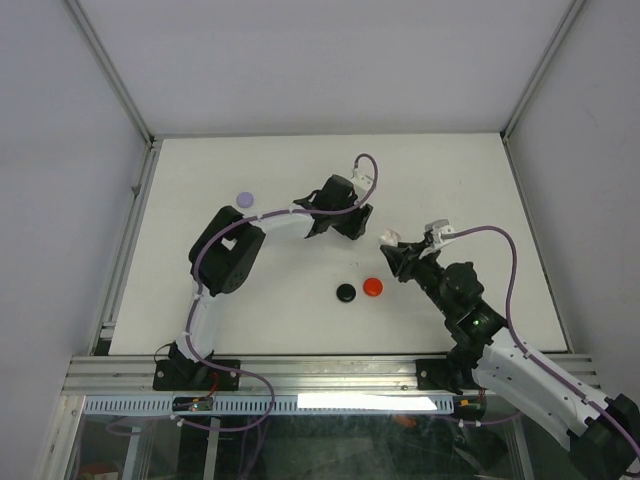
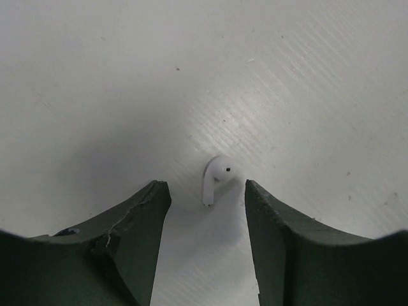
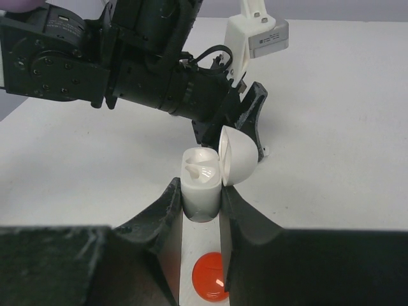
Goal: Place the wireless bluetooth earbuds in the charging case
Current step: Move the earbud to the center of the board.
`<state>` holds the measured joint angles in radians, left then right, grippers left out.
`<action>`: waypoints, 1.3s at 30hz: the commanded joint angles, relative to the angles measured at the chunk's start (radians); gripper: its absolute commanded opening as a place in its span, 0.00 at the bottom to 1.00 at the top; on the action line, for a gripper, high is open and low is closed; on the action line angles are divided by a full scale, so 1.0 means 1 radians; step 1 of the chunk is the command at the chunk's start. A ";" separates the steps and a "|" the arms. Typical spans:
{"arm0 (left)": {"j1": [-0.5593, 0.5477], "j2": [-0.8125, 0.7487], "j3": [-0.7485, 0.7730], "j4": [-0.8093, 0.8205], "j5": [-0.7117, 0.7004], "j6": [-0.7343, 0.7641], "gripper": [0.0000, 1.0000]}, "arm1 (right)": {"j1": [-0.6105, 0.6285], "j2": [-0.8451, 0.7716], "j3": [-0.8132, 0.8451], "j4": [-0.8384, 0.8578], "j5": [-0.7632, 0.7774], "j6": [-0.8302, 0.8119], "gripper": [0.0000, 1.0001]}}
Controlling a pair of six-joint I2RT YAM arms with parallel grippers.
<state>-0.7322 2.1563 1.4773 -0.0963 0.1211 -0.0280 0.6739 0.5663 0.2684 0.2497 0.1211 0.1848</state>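
A white earbud [image 2: 215,178] lies on the table just ahead of my left gripper [image 2: 207,191]. Its dark jaws stand open on either side of the stem without touching it. From above, the left gripper [image 1: 349,231] points down at the table's middle. My right gripper [image 3: 201,199] is shut on the white charging case [image 3: 202,173]. The case stands upright, its domed lid [image 3: 238,157] hinged open to the right and its two sockets showing. In the top view the right gripper [image 1: 391,245] holds the case [image 1: 390,237] just right of the left one.
A red puck [image 1: 372,287] and a black puck [image 1: 345,292] lie near the table's front middle. The red puck [image 3: 210,278] sits right under the right jaws. A lavender puck [image 1: 245,199] lies at the back left. The left arm [image 3: 140,64] looms close behind the case.
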 commanded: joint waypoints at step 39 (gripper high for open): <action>-0.072 -0.380 -0.449 -0.214 -0.331 -0.233 0.14 | -0.011 0.091 0.074 0.049 -0.251 0.050 0.00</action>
<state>-0.7933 1.8687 1.1118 -0.1692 -0.1562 -0.1322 0.6670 0.6369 0.2882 0.2188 -0.0444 0.2279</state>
